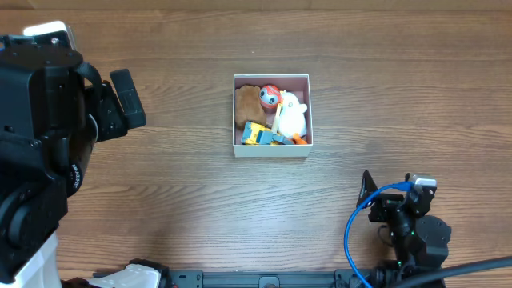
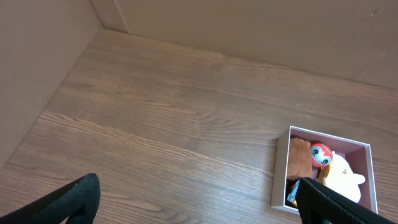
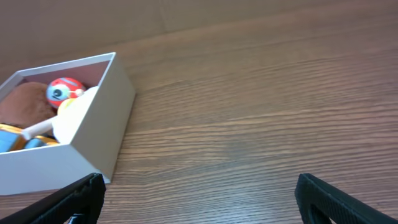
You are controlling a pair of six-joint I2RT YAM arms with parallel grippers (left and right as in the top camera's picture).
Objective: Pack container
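The container [image 1: 271, 150] is a square white cardboard box with a pink inside, standing at the table's middle. It holds a brown plush [image 1: 246, 100], a red ball with an eye [image 1: 270, 97], a white plush [image 1: 292, 117] and a blue and yellow toy [image 1: 258, 134]. It also shows in the left wrist view [image 2: 281, 168] and in the right wrist view [image 3: 102, 134]. My left gripper [image 2: 199, 202] is open and empty, raised at the far left. My right gripper [image 3: 202, 199] is open and empty, low at the front right, apart from the box.
The wooden table [image 1: 160, 176] meets a brown wall at the back [image 2: 261, 25] and at the left [image 2: 31, 68]. The left arm's black body [image 1: 48, 136] fills the overhead view's left side. A blue cable [image 1: 356, 232] loops by the right arm.
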